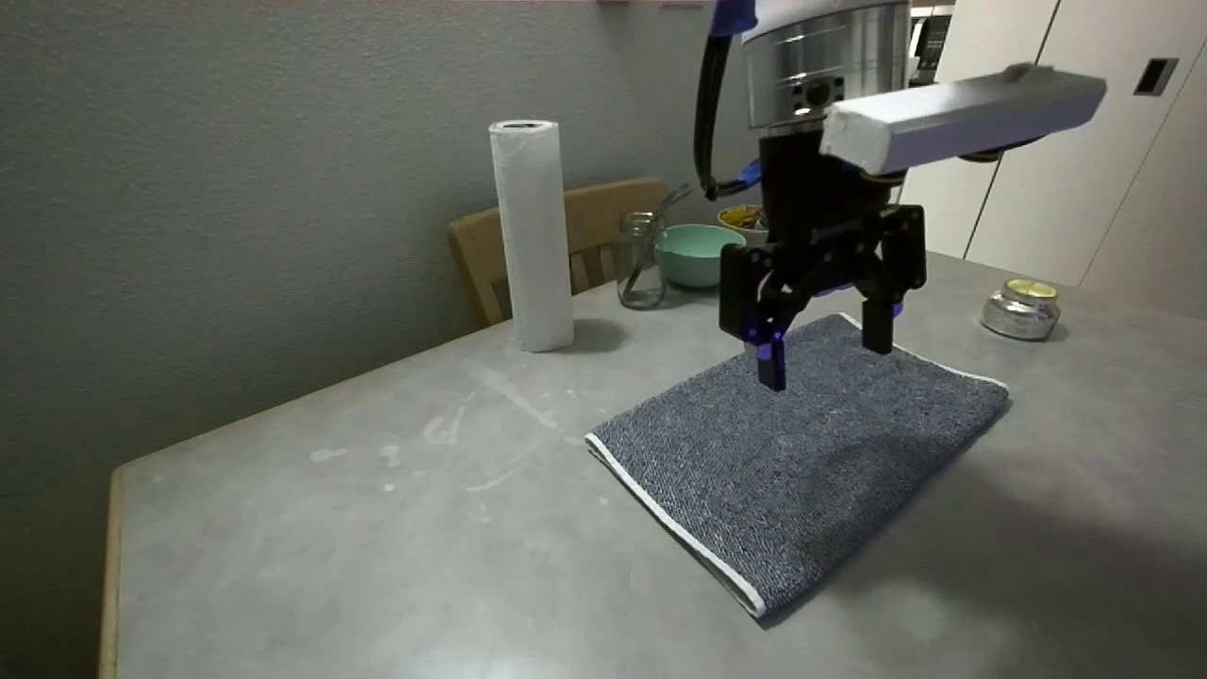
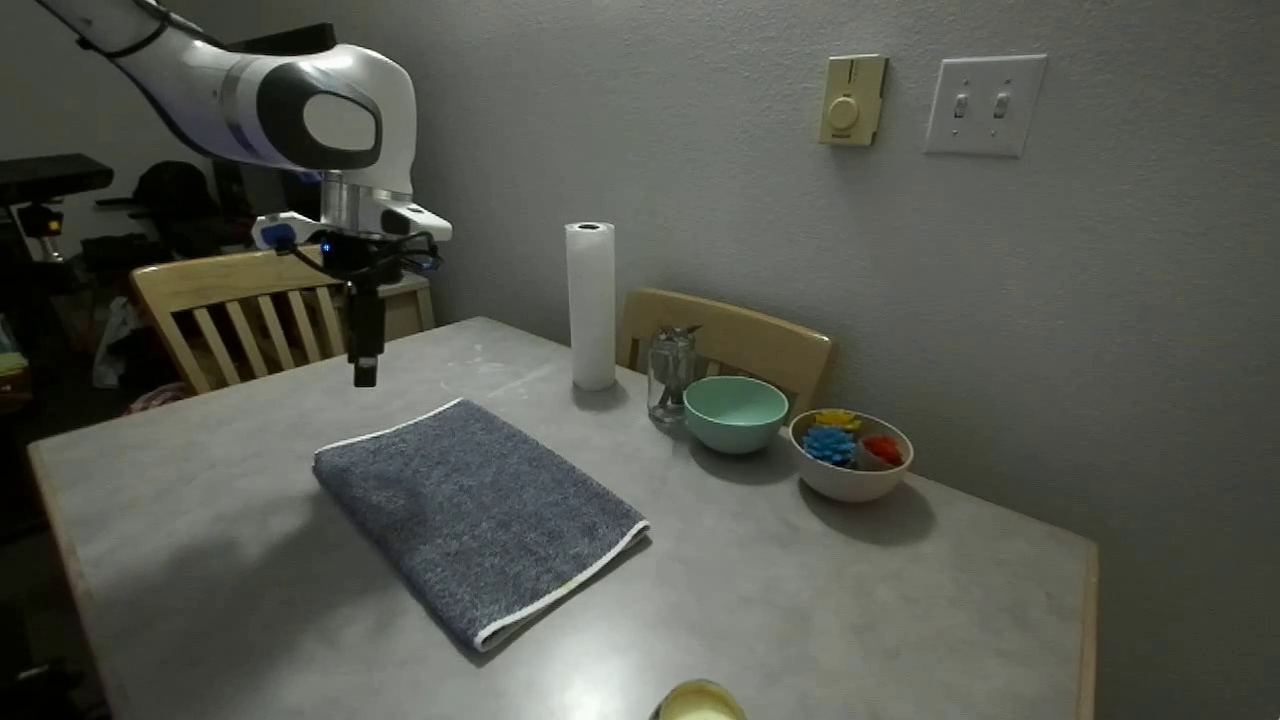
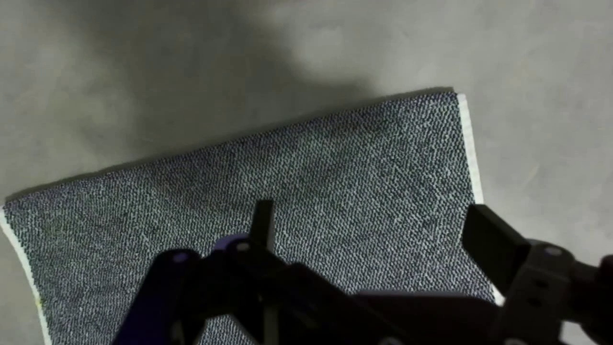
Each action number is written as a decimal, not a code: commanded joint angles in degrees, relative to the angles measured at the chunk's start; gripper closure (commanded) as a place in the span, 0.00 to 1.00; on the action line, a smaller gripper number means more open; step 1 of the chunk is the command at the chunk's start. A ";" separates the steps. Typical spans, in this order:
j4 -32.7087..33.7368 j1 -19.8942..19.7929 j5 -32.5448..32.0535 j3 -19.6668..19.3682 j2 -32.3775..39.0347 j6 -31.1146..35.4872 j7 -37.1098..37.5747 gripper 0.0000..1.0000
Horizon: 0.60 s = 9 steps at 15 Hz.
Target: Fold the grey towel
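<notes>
On the desk (image 2: pixel 940 620) lies the towel (image 2: pixel 480 520), with the fingers (image 1: pixel 878 327) above it. In an exterior view the roll (image 2: pixel 591 310), jar (image 2: pixel 656 385), bowl (image 2: pixel 735 425) and second bowl (image 2: pixel 850 487) stand left to right along the far edge, a chair (image 2: pixel 770 335) behind the jar; a candle (image 2: pixel 700 703) sits before the towel, to the right.

Light is dim — glare on the table (image 2: pixel 720 600), soft shadow beside the towel (image 2: pixel 480 515).
</notes>
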 commanded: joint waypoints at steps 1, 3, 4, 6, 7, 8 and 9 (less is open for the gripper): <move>6.41 1.82 -1.27 0.16 7.63 -0.91 -2.37 0.00; 10.18 2.68 -1.60 0.79 11.99 -1.55 -8.06 0.00; 11.76 3.27 -2.13 0.79 14.08 -0.96 -10.36 0.00; 8.59 4.02 -0.97 -0.08 11.29 -0.13 -8.91 0.00; 10.31 4.43 -1.16 -0.03 13.39 -0.13 -10.51 0.00; 11.59 4.67 -1.27 -0.01 14.91 -0.13 -11.27 0.00; 12.33 4.76 -1.33 -0.01 15.76 -0.14 -11.68 0.00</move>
